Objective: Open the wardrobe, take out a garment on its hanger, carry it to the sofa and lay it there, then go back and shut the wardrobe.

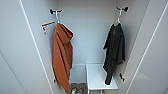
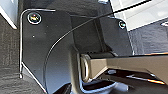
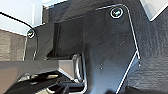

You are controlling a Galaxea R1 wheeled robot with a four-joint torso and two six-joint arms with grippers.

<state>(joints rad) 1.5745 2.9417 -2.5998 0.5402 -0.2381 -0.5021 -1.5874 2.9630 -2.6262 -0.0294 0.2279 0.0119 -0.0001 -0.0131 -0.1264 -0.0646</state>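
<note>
Head view: the wardrobe point(image 1: 85, 32) stands wide open, white inside. The black garment point(image 1: 115, 51) hangs from its hanger point(image 1: 118, 15) on the right-hand hook, limp above a white shelf point(image 1: 98, 76). An orange garment point(image 1: 62, 56) hangs opposite. Wrist views: dark carpet point(image 2: 10, 50), perhaps; neither claw's state can be told.

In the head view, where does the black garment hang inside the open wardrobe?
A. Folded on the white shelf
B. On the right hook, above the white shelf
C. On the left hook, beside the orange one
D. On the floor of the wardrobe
B: the black garment hangs from the right hook, its hem reaching down over the white shelf; the orange garment hangs at the left.
</note>
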